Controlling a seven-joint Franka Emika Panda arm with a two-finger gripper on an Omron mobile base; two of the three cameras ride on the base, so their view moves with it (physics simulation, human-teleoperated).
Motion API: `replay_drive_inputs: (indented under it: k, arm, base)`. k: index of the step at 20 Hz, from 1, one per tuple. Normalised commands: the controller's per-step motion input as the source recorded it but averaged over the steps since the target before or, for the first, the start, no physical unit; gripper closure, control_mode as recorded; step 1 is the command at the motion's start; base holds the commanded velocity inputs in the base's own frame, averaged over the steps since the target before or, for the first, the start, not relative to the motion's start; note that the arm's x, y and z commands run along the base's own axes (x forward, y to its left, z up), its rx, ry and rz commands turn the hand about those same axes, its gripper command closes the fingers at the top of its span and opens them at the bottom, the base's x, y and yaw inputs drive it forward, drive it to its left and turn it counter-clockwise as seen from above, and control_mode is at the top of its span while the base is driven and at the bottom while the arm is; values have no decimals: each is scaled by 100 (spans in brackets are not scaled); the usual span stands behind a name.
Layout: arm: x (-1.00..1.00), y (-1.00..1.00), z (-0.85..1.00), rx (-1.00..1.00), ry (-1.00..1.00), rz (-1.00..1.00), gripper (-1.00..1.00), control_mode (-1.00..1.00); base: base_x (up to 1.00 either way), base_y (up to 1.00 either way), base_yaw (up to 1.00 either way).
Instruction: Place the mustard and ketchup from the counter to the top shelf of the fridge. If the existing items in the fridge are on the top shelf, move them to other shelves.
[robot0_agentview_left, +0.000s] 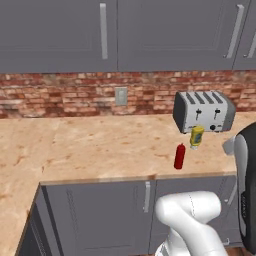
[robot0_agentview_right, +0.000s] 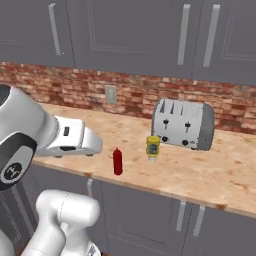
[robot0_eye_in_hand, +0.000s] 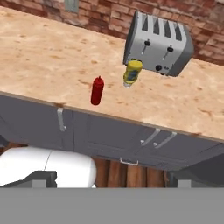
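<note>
We are looking at a red brick wall (robot0_agentview_left: 60, 95) that is carrying a pale outlet plate (robot0_agentview_left: 121, 96). Grey upper cabinets (robot0_agentview_left: 150, 35) with silver handles are hanging above it, and a silver four-slot toaster (robot0_agentview_left: 204, 111) is standing near the wall.

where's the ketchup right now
The ketchup stands upright near the counter's front edge, just front-left of the mustard and toaster.

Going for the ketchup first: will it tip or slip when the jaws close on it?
The ketchup stands upright, slim and tall on a narrow base, so a sideways nudge would probably topple it. Its round, smooth-looking body may slip or twist; gripping mid-body seems safest. It stands near the counter edge, so a fall could carry it off.
</note>
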Motion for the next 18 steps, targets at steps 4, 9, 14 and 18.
replay_drive_inputs:
  k: [4, 9, 14, 18]
  arm:
    - [0, 0, 0, 0, 0, 0, -100, 100]
    - [33, -56, -7, 8, 1, 23, -100, -100]
    - [65, -60, -23, 16, 13, 49, -100, -100]
    - [49, -28, -37, 22, 5, 50, -100, -100]
  base:
    - [0, 0, 0]
    - [2, -1, 1]
    - [0, 0, 0]
    - [0, 0, 0]
